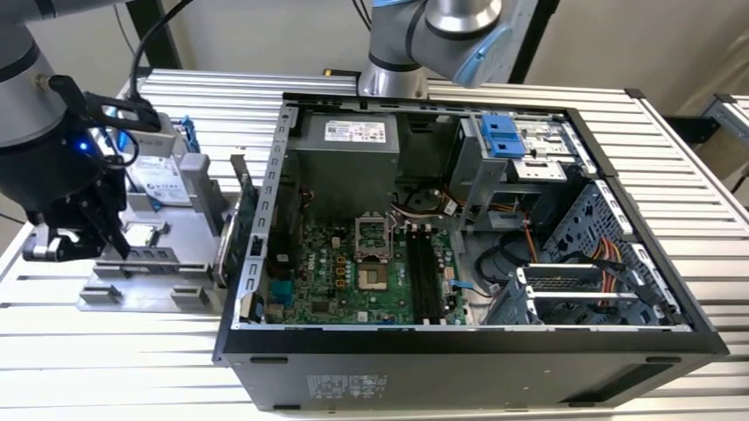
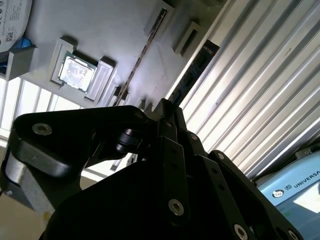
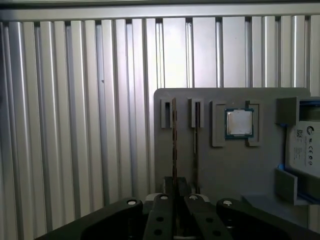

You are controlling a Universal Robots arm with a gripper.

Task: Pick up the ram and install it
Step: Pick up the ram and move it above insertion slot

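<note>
First wrist view: fingers (image 3: 181, 186) drawn narrow, gripping the ram (image 3: 173, 135), which stands on edge in the outer slot of the grey holder (image 3: 225, 170).
Neighbour: second stick (image 3: 195, 145) just beside it.
Risk: I judge an off-centre grip could tilt the ram, jamming it in its slot or knocking the neighbour.

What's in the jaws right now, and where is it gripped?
The gripper looks shut on the ram, gripping it at one end as it stands on edge at the grey holder.
</note>
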